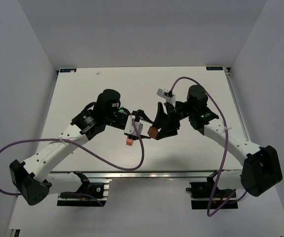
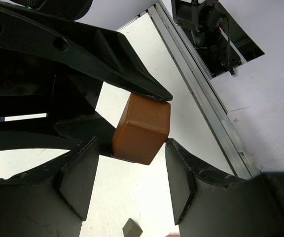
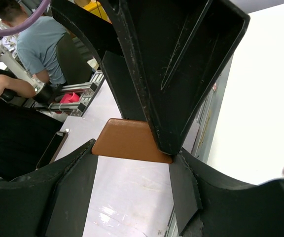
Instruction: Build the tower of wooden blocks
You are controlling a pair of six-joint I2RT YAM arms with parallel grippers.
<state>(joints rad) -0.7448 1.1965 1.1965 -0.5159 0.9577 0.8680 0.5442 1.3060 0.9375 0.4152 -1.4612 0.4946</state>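
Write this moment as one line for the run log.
right gripper: shut on brown block | left gripper: open, facing it | orange cube: on table

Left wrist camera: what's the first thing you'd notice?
A big brown block fills the middle, pinched by the right end effector, which reaches in from the upper left. In the top view, a tiny orange piece lies on the white table close by.
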